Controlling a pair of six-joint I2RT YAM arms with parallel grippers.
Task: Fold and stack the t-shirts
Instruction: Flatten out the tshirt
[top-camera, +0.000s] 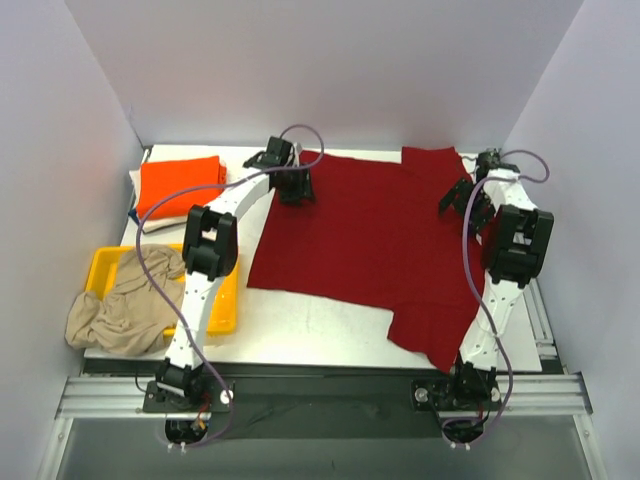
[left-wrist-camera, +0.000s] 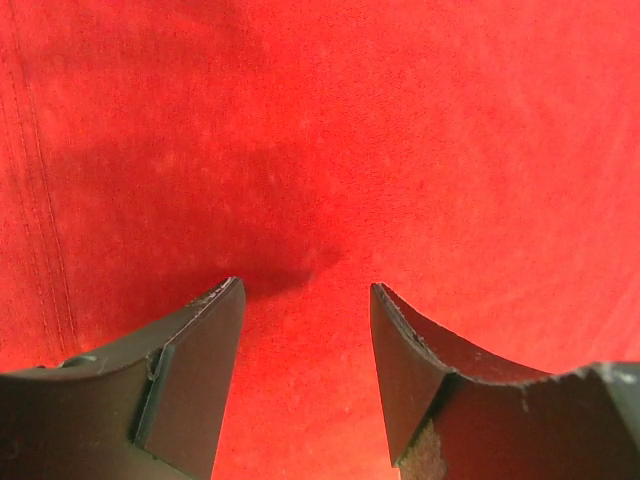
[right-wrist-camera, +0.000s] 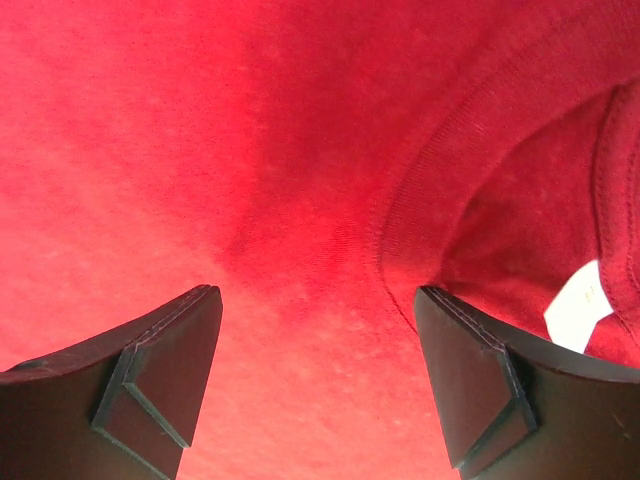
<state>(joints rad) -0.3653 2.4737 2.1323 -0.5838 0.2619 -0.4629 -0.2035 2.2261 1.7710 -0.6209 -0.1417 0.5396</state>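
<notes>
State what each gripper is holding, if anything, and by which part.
Nothing is held: the left gripper and the right gripper both stand open over the dark red shirt.

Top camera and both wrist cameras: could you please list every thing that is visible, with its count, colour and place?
red t-shirt: one, dark red, spread flat mid-table
orange t-shirt: one, orange, folded, far left corner
beige t-shirt: one, beige, crumpled, partly in the tray
tray: one, yellow, near left
label: one, white, inside the red collar
table: one, white
left arm: one, white and black, jaws open over the red t-shirt's far left part
right arm: one, white and black, jaws open beside its collar
</notes>
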